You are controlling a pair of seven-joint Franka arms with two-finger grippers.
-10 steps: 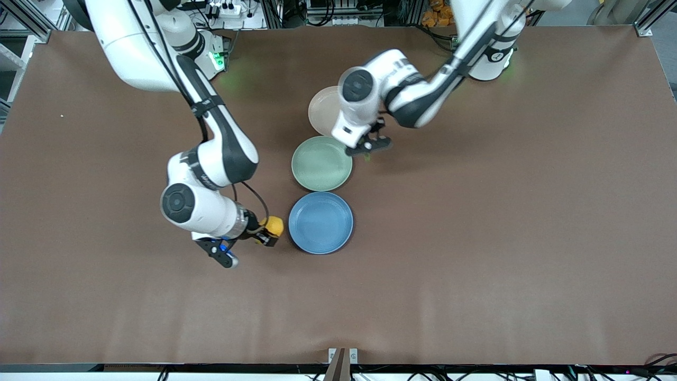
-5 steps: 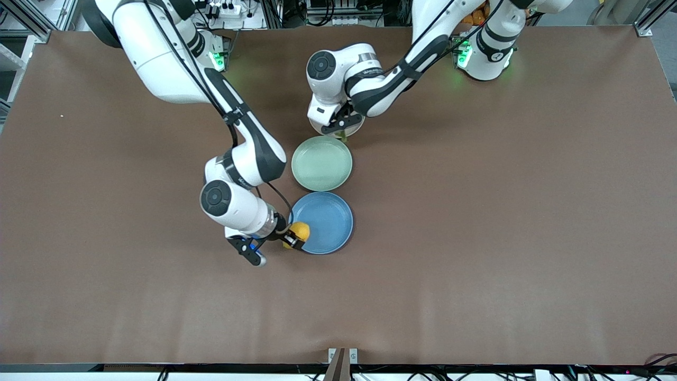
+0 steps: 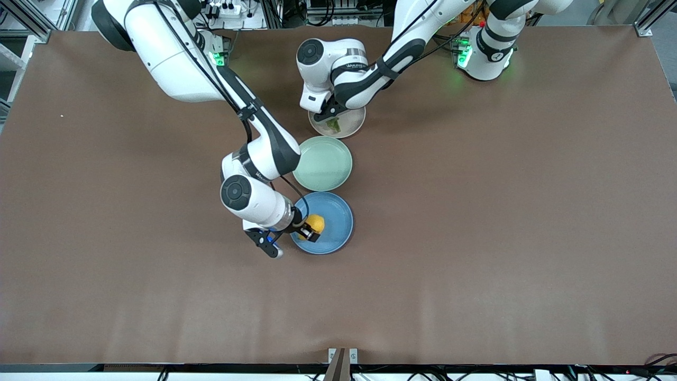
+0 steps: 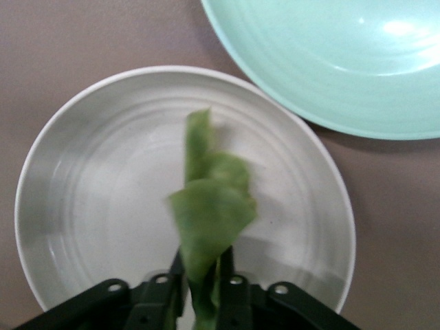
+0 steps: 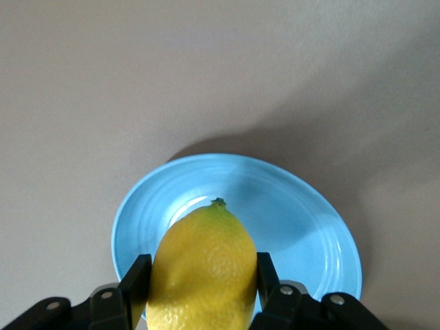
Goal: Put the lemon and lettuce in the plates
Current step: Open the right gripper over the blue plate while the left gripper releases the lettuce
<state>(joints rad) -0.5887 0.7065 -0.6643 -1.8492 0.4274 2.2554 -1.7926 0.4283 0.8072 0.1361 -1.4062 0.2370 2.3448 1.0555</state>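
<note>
My right gripper (image 3: 311, 229) is shut on the yellow lemon (image 3: 316, 224) and holds it over the light blue plate (image 3: 336, 211). In the right wrist view the lemon (image 5: 203, 268) sits between the fingers above the blue plate (image 5: 302, 227). My left gripper (image 3: 330, 117) is opening to let go of the green lettuce (image 3: 334, 125) over the pale pink-beige plate (image 3: 351, 123). In the left wrist view the lettuce (image 4: 208, 210) hangs over the pale plate (image 4: 89, 185).
A mint green plate (image 3: 322, 163) lies between the two other plates; its rim shows in the left wrist view (image 4: 330, 62). The brown table (image 3: 502, 211) spreads wide toward the left arm's end and nearer the front camera.
My right gripper carried the lemon from beside the blue plate to over it. My left gripper carried the lettuce from beside the mint green plate to over the pale plate.
</note>
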